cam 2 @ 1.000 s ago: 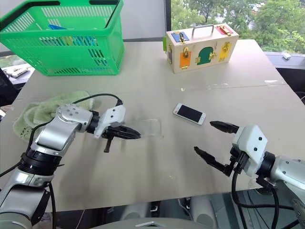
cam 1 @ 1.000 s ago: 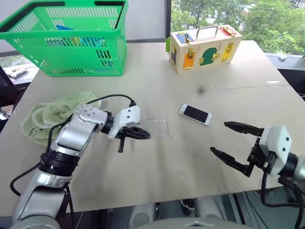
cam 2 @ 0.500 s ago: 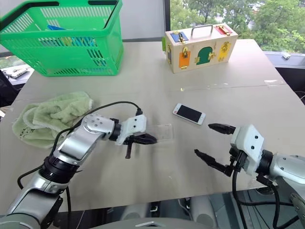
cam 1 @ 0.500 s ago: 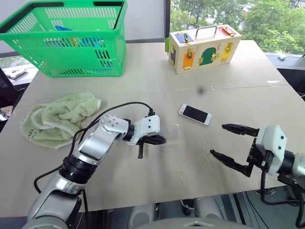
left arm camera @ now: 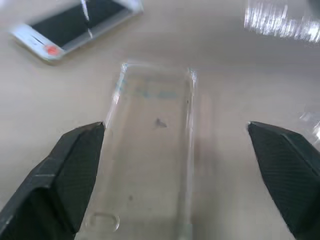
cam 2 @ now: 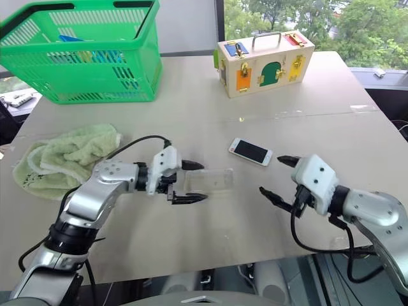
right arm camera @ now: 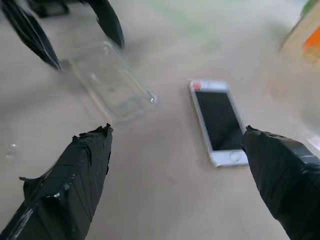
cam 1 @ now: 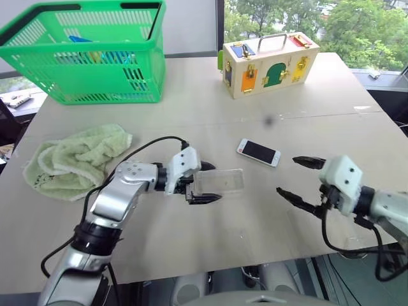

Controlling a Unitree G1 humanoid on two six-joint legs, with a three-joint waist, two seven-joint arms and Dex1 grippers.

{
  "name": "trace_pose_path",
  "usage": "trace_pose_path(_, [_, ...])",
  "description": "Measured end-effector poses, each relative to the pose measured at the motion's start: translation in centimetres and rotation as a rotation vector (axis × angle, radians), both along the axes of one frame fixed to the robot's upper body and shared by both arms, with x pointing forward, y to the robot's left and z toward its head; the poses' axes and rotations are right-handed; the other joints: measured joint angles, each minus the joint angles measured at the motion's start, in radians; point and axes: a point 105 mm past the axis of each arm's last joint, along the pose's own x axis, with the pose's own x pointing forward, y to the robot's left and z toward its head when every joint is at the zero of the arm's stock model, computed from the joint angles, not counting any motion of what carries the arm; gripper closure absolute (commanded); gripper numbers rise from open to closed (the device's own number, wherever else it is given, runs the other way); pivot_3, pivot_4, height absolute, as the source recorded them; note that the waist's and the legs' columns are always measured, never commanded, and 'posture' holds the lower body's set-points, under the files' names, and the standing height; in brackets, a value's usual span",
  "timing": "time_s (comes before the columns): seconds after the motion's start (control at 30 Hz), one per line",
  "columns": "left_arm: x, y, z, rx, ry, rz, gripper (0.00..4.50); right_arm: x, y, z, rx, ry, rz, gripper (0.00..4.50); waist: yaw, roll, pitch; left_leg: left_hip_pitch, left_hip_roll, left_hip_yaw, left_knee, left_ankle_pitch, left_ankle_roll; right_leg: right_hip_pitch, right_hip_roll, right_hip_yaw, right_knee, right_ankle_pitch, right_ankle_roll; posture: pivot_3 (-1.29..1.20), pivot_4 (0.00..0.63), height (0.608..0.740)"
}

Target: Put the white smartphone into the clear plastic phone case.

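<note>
While the clear plastic phone case (cam 1: 218, 182), a thin transparent rounded-corner shell, lies flat on the pale wooden table (cam 1: 191, 121), we see our left gripper (cam 1: 205, 182) spread wide around its near end. One black finger (cam 1: 205, 166) sits on the far side of the shell and the other on the near side. In the left wrist view the case (left arm camera: 150, 150) runs lengthwise between the two fingers with a gap of table only on the right, so we judge that the fingers are not closed on it and nothing is grasped.

Our right gripper (cam 1: 299, 178) is also fully spread and empty, hovering over bare table just to the right of the white smartphone (cam 1: 259, 152). That small flat phone, with black screen and white bezels, rests face up on the table, near the far right corner of the case but not touching it. From the right wrist view, the phone (right arm camera: 218, 121) and the case (right arm camera: 108, 80) both lie ahead between the right fingers (right arm camera: 67, 185), with the left fingers at the case's far end.
</note>
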Motion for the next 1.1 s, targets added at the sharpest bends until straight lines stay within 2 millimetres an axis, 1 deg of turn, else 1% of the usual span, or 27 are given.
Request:
trace_pose_path(0.07, [-0.6, 0.4, 0.9, -0.092, -0.025, 0.035, 0.05, 2.0, -0.2, -0.1, 0.029, 0.03, -0.039, 0.0, 0.001, 0.0, 0.0, 0.0, 0.0, 0.0, 0.0, 0.0, 0.0, 0.0, 0.0, 0.0, 0.0, 0.0, 0.0, 0.0, 0.15, 0.74])
trace_pose_path(0.13, [-1.5, 1.5, 0.7, -0.122, -0.009, 0.073, 0.05, 4.5, -0.2, -0.3, 0.011, 0.036, -0.074, 0.0, 0.0, 0.0, 0.0, 0.0, 0.0, 0.0, 0.0, 0.0, 0.0, 0.0, 0.001, 0.0, 0.0, 0.0, 0.0, 0.0, 0.15, 0.74])
trace_pose_path(0.2, [-2.0, 2.2, 0.5, -0.129, 0.01, 0.097, 0.05, 6.0, -0.3, -0.7, -0.018, 0.041, -0.091, 0.0, 0.002, 0.0, 0.0, 0.0, 0.0, -0.001, 0.0, 0.0, 0.0, 0.0, 0.002, -0.001, 0.0, 0.0, 0.0, 0.0, 0.15, 0.74])
trace_pose_path(0.23, [-2.2, 2.6, 0.4, -0.128, 0.015, 0.107, 0.05, 6.9, -0.1, -1.1, -0.04, 0.05, -0.092, 0.0, 0.003, 0.0, 0.0, 0.0, 0.0, -0.001, -0.001, 0.0, 0.0, 0.0, 0.002, -0.001, 0.0, 0.0, 0.0, 0.0, 0.15, 0.74])
trace_pose_path(0.33, [-2.8, 2.8, 0.8, -0.139, 0.019, 0.114, 0.05, 8.9, 0.4, -2.9, -0.095, 0.088, -0.075, 0.0, 0.004, 0.001, 0.001, -0.001, 0.0, 0.0, 0.0, 0.0, 0.0, 0.0, 0.002, -0.001, 0.0, 0.0, 0.0, 0.0, 0.15, 0.74])
trace_pose_path(0.4, [-3.2, 2.8, 0.9, -0.149, 0.023, 0.122, 0.05, 9.8, 0.6, -3.7, -0.107, 0.118, -0.069, 0.0, 0.002, 0.001, 0.001, -0.001, -0.001, 0.001, 0.0, 0.0, 0.0, 0.0, 0.001, 0.0, 0.0, 0.0, 0.0, 0.0, 0.15, 0.74])
trace_pose_path(0.53, [-4.1, 3.2, 0.8, -0.13, 0.029, 0.14, 0.05, 11.2, 1.0, -4.4, -0.14, 0.15, -0.041, 0.0, -0.002, 0.002, 0.001, 0.0, 0.0, 0.002, -0.001, 0.0, 0.0, 0.0, 0.002, 0.0, -0.001, 0.0, 0.0, 0.0, 0.15, 0.74])
trace_pose_path(0.6, [-4.4, 3.5, 0.4, -0.115, 0.046, 0.154, 0.05, 11.5, 1.3, -4.7, -0.146, 0.163, -0.02, 0.0, -0.001, 0.002, 0.001, 0.0, 0.0, 0.001, -0.001, 0.0, 0.0, -0.001, 0.003, 0.0, 0.0, 0.0, 0.0, 0.0, 0.15, 0.74])
trace_pose_path(0.7, [-4.6, 3.8, 0.0, -0.114, 0.058, 0.179, 0.05, 12.1, 1.8, -4.7, -0.138, 0.179, 0.004, 0.0, -0.004, 0.003, 0.001, 0.001, 0.001, 0.001, -0.001, 0.0, 0.0, 0.0, 0.003, 0.0, 0.001, 0.0, 0.0, 0.0, 0.15, 0.74])
trace_pose_path(0.9, [-4.7, 4.0, 0.4, -0.123, 0.044, 0.195, 0.05, 12.5, 2.5, -4.8, -0.151, 0.193, 0.046, 0.0, -0.022, 0.003, 0.001, 0.002, 0.001, 0.001, -0.001, 0.0, 0.0, 0.0, 0.003, 0.0, 0.003, 0.0, -0.001, 0.0, 0.15, 0.74])
trace_pose_path(0.93, [-4.7, 4.0, 0.4, -0.127, 0.044, 0.195, 0.0, 12.5, 2.6, -4.9, -0.155, 0.198, 0.052, 0.52, -0.025, 0.003, 0.001, 0.002, 0.001, 0.001, -0.001, 0.0, 0.0, 0.0, 0.003, 0.0, 0.003, 0.0, -0.001, 0.0, 0.15, 0.74])
trace_pose_path(1.03, [-4.8, 4.0, 0.7, -0.135, 0.04, 0.184, 0.0, 12.5, 2.6, -5.0, -0.174, 0.196, 0.07, 1.58, -0.026, 0.003, 0.001, 0.002, 0.001, 0.0, -0.001, 0.0, 0.0, -0.001, 0.003, 0.0, 0.003, 0.0, -0.001, 0.0, 0.15, 0.74])
trace_pose_path(1.1, [-4.8, 4.2, 0.9, -0.131, 0.026, 0.178, 0.0, 12.5, 2.5, -5.0, -0.183, 0.195, 0.077, 1.58, -0.025, 0.003, 0.001, 0.002, 0.001, 0.001, -0.001, 0.0, 0.0, 0.0, 0.003, 0.0, 0.003, 0.0, -0.001, 0.0, 0.15, 0.74])
